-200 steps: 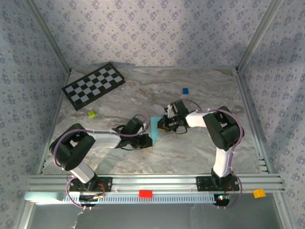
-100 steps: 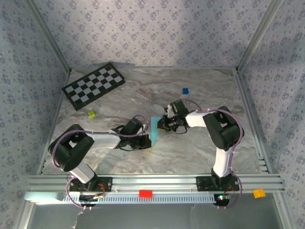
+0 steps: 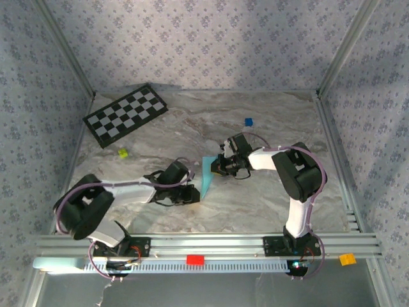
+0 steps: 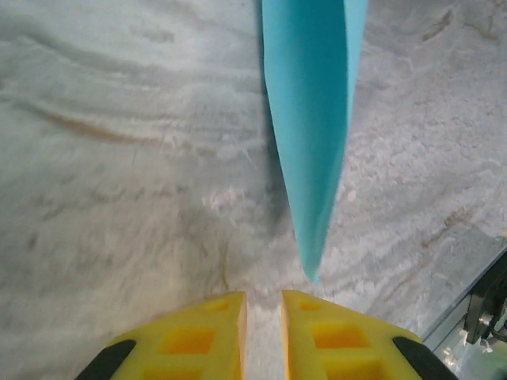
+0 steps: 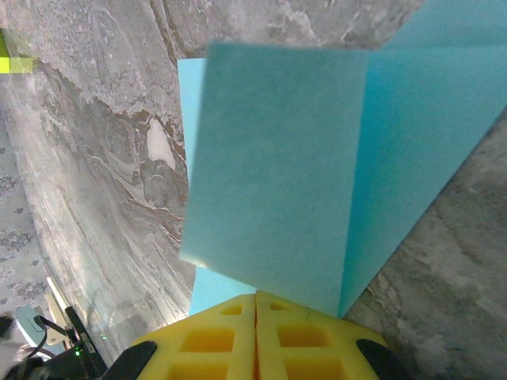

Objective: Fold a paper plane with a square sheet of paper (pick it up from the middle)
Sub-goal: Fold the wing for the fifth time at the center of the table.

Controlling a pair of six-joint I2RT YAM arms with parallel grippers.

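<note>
Your square sheet of paper is folded into a long, narrow shape near the middle of the surface, between the two arms. Its long axis runs roughly from the far side toward the near side. It is broad at the far end and tapers to a slim tip that points toward the near edge, at your left end effector. In the left wrist view the sheet narrows to that tip just ahead of the yellow fingers, apart from them. Those fingers stand with only a narrow gap between them and hold nothing. Your right end effector sits against the sheet's right side. In its wrist view the fingers are pressed together on the sheet's near edge, with one folded flap lifted over a lower layer and a straight crease running up the right. Farther out, a checkerboard lies at the far-left corner. A dark-blue cube sits well behind the sheet, and a yellow-green cube lies off to its left.
</note>
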